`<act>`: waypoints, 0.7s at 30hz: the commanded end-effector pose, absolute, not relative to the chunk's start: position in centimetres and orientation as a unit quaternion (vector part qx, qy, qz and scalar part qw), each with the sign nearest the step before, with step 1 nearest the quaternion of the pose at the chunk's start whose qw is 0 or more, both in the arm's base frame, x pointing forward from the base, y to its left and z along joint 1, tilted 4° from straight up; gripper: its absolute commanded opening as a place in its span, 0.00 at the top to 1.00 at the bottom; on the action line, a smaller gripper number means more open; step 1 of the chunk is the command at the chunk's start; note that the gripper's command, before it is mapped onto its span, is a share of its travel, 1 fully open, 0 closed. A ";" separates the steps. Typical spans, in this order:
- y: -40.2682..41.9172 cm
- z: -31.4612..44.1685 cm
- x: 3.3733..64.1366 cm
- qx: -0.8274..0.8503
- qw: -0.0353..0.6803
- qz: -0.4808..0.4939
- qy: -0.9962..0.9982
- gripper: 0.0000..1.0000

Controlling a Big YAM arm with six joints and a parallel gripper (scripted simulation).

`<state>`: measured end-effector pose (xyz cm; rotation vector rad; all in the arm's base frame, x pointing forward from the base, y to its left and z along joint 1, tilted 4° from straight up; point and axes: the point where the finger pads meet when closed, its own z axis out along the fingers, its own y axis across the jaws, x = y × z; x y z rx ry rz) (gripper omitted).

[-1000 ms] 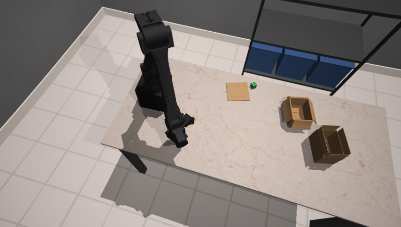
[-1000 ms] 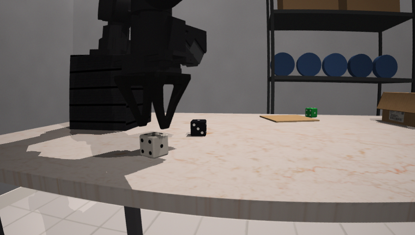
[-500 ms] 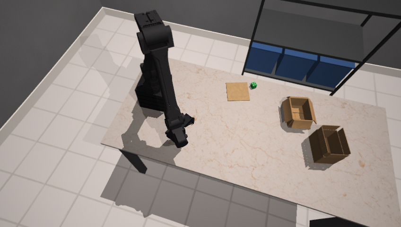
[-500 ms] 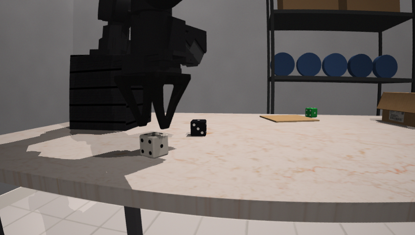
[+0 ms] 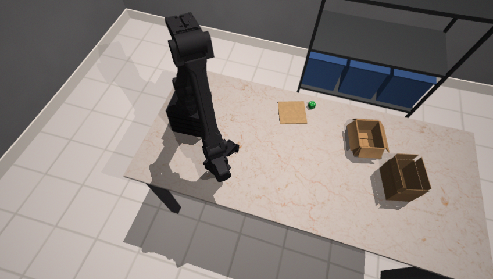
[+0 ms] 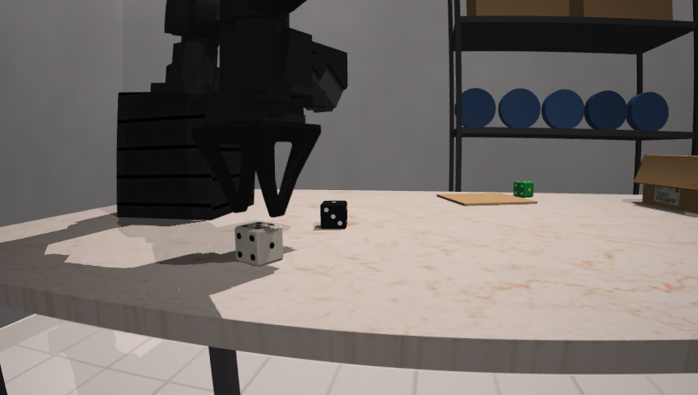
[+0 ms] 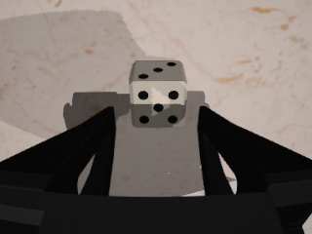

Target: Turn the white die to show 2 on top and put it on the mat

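The white die (image 6: 258, 243) (image 7: 158, 94) sits flat on the marble table near the front left edge. A side with four pips faces the exterior view, and the wrist view shows faces with three and five pips. My gripper (image 5: 221, 174) (image 6: 256, 210) (image 7: 156, 116) hangs just above the die with its fingers open and apart from it, holding nothing. It hides the die in the top view. The tan mat (image 5: 292, 112) (image 6: 485, 197) lies flat far across the table, with nothing on it.
A black die (image 6: 333, 214) sits a little behind and right of the white one. A green die (image 5: 311, 104) (image 6: 523, 188) sits beside the mat's far edge. Two open cardboard boxes (image 5: 366, 138) (image 5: 404, 178) stand at the right. A shelf rack (image 5: 366, 79) stands behind the table.
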<state>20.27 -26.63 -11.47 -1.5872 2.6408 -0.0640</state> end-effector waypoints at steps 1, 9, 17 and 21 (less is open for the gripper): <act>-27.3 -11.6 21.3 -0.518 0.029 -0.023 0.854 0.55; -27.5 -11.7 21.5 -0.518 0.029 -0.028 0.854 0.55; -27.5 -12.8 21.6 -0.517 0.030 -0.031 0.855 0.55; -27.5 -13.2 21.6 -0.518 0.030 -0.030 0.855 0.55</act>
